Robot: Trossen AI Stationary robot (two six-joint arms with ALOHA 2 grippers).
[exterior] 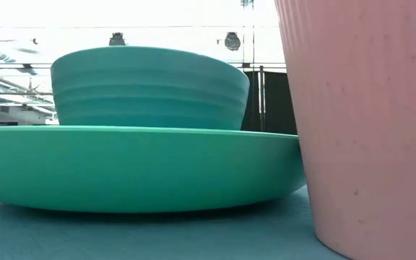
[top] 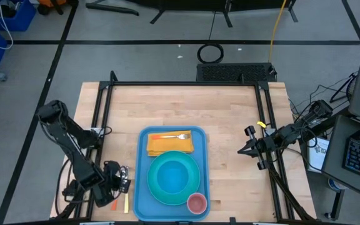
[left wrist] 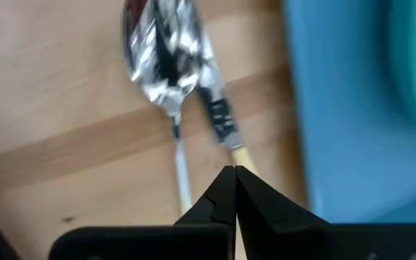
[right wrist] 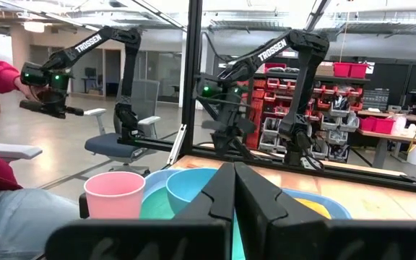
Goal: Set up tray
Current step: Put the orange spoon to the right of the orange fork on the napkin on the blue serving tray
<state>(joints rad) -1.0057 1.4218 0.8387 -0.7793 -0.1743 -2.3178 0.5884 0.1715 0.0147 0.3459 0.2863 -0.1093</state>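
1. My left arm is folded low at the table's left front corner, its claw [top: 122, 182] just beside the tray's left rim, pointing almost straight down.
2. Left claw [left wrist: 235, 173]: tips pressed together, nothing between them. It hovers over a spoon [left wrist: 161, 50] and a yellow-handled utensil [left wrist: 222, 126] lying side by side on the wood; I can't tell what that second utensil is.
3. Tray [top: 141, 199], blue, sits at front centre of the table. On it: yellow napkin [top: 169, 145] at the far end with a fork [top: 175, 135] on top, teal plate [top: 195, 184] in the middle holding a bowl [top: 172, 177], pink cup [top: 197, 202] at the near right corner.
4. Low view: the bowl [exterior: 150, 88], plate [exterior: 136, 170] and cup [exterior: 367, 123] fill much of it; the cup is cut off at the right edge.
5. My right arm is stretched over the table's right side, claw [top: 242, 150] well apart from the tray, aimed at it.
6. Right claw [right wrist: 234, 188]: fingers together, empty. They hide part of the bowl [right wrist: 190, 189] and plate behind them.
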